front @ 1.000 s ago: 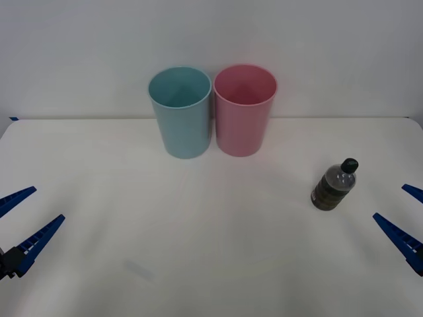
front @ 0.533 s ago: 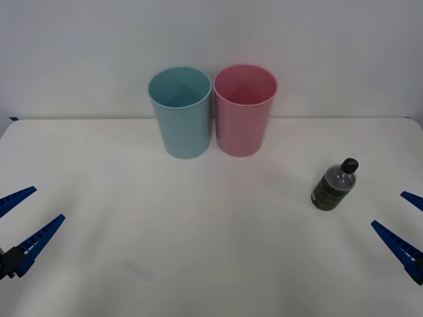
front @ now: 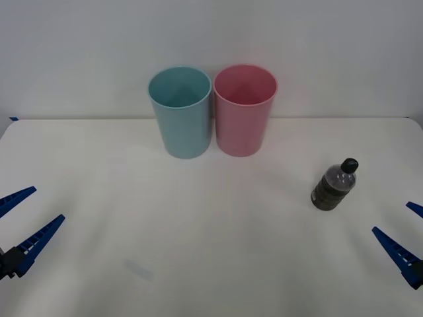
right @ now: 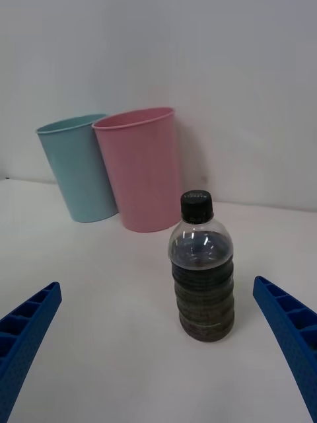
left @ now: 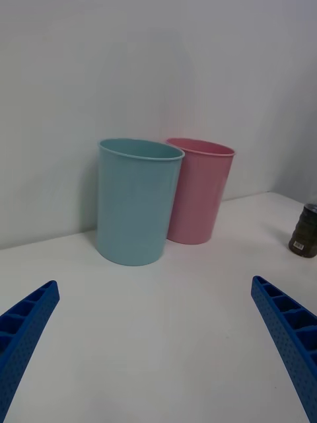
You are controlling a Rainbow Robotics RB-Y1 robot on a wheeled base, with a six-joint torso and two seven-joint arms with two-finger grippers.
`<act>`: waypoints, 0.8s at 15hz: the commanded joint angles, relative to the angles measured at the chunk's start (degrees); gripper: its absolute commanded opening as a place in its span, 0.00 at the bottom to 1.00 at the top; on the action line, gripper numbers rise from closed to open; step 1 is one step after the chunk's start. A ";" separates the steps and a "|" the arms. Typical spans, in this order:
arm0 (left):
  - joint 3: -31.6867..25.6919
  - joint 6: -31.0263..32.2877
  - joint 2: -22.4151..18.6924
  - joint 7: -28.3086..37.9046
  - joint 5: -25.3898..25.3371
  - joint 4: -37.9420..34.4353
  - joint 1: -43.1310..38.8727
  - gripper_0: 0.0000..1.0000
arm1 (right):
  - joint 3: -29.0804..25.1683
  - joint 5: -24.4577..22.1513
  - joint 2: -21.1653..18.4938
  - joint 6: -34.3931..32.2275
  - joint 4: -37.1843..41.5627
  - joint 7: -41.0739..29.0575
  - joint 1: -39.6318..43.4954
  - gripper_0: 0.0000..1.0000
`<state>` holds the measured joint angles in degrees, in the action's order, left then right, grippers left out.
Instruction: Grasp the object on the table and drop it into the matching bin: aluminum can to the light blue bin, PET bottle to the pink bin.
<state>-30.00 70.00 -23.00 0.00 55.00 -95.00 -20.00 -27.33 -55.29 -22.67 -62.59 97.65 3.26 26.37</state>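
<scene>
The PET bottle (front: 334,185), small and clear with a black cap and a dark label, stands upright on the right side of the white table (front: 211,218). My right gripper (front: 390,217) is open, a little nearer than the bottle and to its right. In the right wrist view the bottle (right: 203,284) stands ahead between the spread fingers of the right gripper (right: 156,284), untouched. The light blue bin (front: 185,119) and pink bin (front: 243,115) stand side by side at the back centre, pink on the right. My left gripper (front: 49,203) waits open at the front left.
A plain white wall rises behind the bins. The left wrist view looks past the open left gripper (left: 155,283) to the light blue bin (left: 135,205), the pink bin (left: 198,195) and the bottle (left: 305,231) at the far side. Bare tabletop lies between bottle and bins.
My right gripper has slid slightly toward the table's front edge, still open. The bottle, the bins and the left gripper have stayed put.
</scene>
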 commanded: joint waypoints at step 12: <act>0.00 0.00 0.00 0.00 0.00 0.00 0.00 1.00 | 10.72 1.24 0.17 13.10 -1.58 10.37 0.53 1.00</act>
<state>-30.00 70.00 -23.00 0.00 55.00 -95.00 -20.00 -17.23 -54.36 -22.51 -49.75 96.91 13.45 27.62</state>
